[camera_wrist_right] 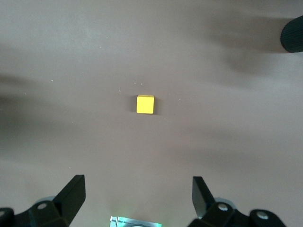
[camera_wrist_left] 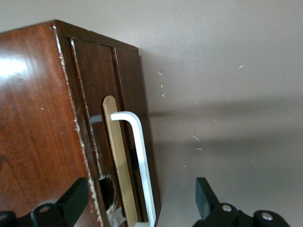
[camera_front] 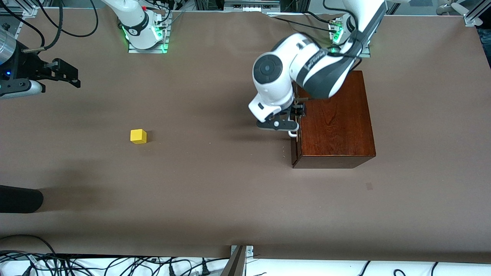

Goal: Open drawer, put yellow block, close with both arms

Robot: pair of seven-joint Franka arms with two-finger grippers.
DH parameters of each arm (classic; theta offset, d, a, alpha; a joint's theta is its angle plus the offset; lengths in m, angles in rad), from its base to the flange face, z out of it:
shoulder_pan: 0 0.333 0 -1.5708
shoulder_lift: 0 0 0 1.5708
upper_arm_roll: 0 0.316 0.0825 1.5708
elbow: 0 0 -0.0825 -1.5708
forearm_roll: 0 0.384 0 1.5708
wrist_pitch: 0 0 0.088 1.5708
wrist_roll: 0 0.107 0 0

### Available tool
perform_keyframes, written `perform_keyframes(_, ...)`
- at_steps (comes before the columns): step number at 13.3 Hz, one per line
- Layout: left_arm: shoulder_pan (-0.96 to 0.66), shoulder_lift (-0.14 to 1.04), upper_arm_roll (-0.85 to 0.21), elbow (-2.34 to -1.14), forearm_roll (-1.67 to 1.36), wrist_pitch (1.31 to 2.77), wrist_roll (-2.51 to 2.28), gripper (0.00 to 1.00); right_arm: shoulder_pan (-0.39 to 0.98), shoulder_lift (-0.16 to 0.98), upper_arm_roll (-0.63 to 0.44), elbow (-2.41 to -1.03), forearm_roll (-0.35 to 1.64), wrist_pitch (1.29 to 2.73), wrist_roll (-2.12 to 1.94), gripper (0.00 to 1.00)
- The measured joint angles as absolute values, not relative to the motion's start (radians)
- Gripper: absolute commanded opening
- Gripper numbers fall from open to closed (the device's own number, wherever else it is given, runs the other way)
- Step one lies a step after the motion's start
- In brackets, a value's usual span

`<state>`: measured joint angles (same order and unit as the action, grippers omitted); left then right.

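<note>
The glossy dark-brown wooden box (camera_front: 337, 119) stands toward the left arm's end of the table. Its drawer (camera_wrist_left: 94, 94) is shut, the front flush with the box, and faces the right arm's end. My left gripper (camera_front: 296, 117) is open at the drawer front. In the left wrist view it (camera_wrist_left: 142, 187) straddles the white handle (camera_wrist_left: 139, 151) without touching it. The yellow block (camera_front: 138, 136) lies on the bare table toward the right arm's end. My right gripper (camera_front: 71, 76) is open and empty, high over the table; its wrist view shows the block (camera_wrist_right: 145, 104) far below.
A brown cloth (camera_front: 215, 184) covers the table. A black rounded object (camera_front: 19, 199) pokes in at the table's edge at the right arm's end, nearer the front camera than the block. Cables (camera_front: 76, 264) lie along the front edge.
</note>
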<state>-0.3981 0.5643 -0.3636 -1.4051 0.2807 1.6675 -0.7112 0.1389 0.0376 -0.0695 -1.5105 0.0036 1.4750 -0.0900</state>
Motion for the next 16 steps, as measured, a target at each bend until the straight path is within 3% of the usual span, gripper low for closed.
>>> perform_keyframes(16, -0.415, 0.668, -0.363, -1.419, 0.361, 1.715, -0.808, 1.00, 0.139, 0.038, -0.070, -1.510, 0.047, 1.508, -0.088, 1.00)
